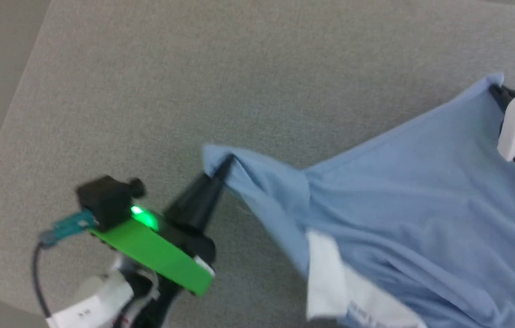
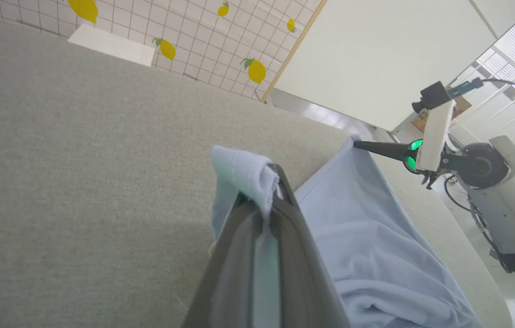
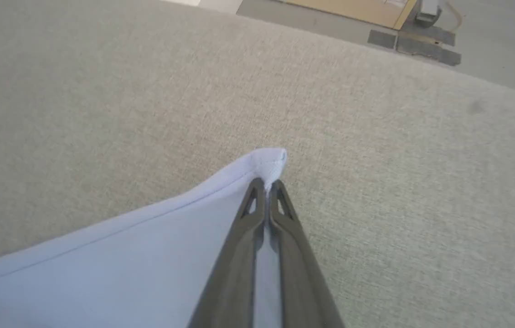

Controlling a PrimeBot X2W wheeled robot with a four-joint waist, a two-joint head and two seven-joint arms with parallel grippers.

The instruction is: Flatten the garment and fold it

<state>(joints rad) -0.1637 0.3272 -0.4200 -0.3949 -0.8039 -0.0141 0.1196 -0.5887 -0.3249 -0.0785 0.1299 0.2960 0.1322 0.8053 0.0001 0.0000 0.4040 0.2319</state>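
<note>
The left claw [image 1: 225,166] and the right claw [image 1: 498,92] are each clamping a corner of the light blue shirt [image 1: 399,191], holding it stretched over the grey surface [image 1: 148,91], probably so it can be laid flat before folding.

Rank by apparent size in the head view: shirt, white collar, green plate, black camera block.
1. Shirt, clearly largest.
2. Green plate and white collar look alike, so unranked.
3. Black camera block, smallest.
</note>
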